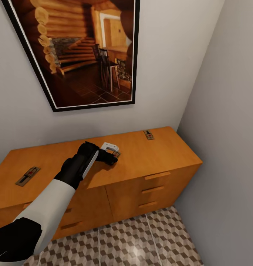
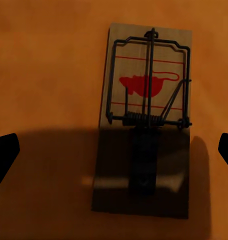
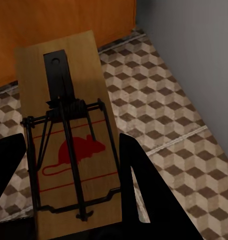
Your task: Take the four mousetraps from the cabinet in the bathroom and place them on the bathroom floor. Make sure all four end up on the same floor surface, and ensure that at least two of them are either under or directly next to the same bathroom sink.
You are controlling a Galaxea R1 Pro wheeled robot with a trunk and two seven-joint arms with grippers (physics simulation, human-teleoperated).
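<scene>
The orange-brown cabinet (image 1: 148, 157) stands in a corner with two mousetraps lying on its top, one (image 1: 148, 135) near the back right and one (image 1: 27, 176) at the left end. My left gripper (image 1: 111, 156) hangs low over the middle of the top. In the left wrist view it (image 2: 114, 152) is open, its fingertips (image 2: 4, 156) apart on either side of another mousetrap (image 2: 146, 95) that lies flat on the wood. My right gripper (image 3: 74, 200) is shut on a mousetrap (image 3: 69, 145), held above the bathroom floor (image 3: 184, 100) close to the cabinet front (image 3: 69, 25).
A large framed picture (image 1: 78, 48) hangs on the wall behind the cabinet. A grey side wall (image 1: 230, 129) closes off the right, just past the cabinet's end. Cube-patterned tiles (image 1: 141, 240) run in front of the drawers.
</scene>
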